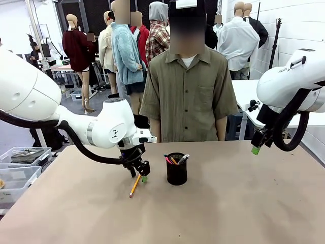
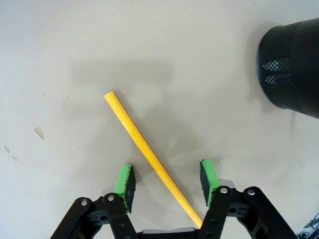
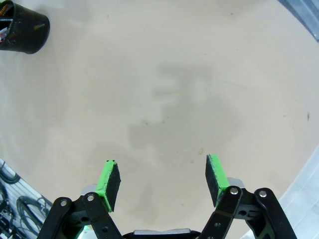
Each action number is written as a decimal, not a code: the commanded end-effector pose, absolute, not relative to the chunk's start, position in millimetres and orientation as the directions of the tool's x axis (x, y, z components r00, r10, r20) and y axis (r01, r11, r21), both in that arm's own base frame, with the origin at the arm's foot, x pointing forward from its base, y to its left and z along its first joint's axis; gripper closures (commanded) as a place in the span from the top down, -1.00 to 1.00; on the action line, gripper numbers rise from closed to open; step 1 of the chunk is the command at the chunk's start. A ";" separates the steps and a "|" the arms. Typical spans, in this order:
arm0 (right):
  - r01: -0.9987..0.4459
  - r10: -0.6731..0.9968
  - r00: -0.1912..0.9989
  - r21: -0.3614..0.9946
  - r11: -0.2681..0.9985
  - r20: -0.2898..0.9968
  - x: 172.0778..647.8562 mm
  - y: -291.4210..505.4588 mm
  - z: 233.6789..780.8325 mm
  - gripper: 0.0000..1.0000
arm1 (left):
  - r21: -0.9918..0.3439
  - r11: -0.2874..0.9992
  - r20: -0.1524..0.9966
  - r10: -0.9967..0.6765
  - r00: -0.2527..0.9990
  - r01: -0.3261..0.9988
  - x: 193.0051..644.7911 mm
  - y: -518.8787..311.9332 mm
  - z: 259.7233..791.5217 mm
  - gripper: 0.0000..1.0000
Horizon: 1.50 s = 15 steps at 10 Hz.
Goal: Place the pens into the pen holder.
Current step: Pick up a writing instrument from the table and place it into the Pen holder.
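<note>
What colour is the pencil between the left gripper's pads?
The pencil is yellow-orange, clearest in the left wrist view.

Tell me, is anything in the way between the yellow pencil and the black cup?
Nothing visible is in the way. The yellow pencil lies between the left gripper's open fingers, and only bare table separates it from the mesh pen holder.

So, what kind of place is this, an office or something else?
Probably a robotics lab or workshop, not an office: the white left arm and right arm share a table with a person, and clear storage bins stand beside it.
</note>
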State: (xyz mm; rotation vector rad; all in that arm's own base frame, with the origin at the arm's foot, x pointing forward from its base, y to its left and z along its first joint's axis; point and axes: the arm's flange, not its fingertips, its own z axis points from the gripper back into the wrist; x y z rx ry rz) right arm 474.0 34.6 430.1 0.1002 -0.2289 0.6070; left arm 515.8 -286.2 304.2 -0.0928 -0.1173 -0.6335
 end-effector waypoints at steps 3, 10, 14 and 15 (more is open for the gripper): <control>-0.581 0.564 0.789 -0.001 0.814 0.243 473.3 32.8 427.4 0.71 | -0.006 0.806 0.138 -0.586 0.799 0.592 518.4 -291.5 302.1 -1.00; -0.581 0.564 0.789 -0.001 0.814 0.243 473.3 32.8 427.4 0.71 | -0.042 0.758 0.150 -0.639 0.754 0.651 504.9 -285.4 313.6 -1.00; -0.581 0.564 0.789 -0.001 0.814 0.243 473.3 32.8 427.4 0.71 | -0.226 0.585 0.453 -0.645 0.616 0.779 480.7 -218.5 359.5 -1.00; -0.581 0.564 0.789 -0.001 0.814 0.243 473.3 32.8 427.4 0.71 | -0.220 0.603 0.498 -0.606 0.620 0.767 478.3 -202.5 366.1 -1.00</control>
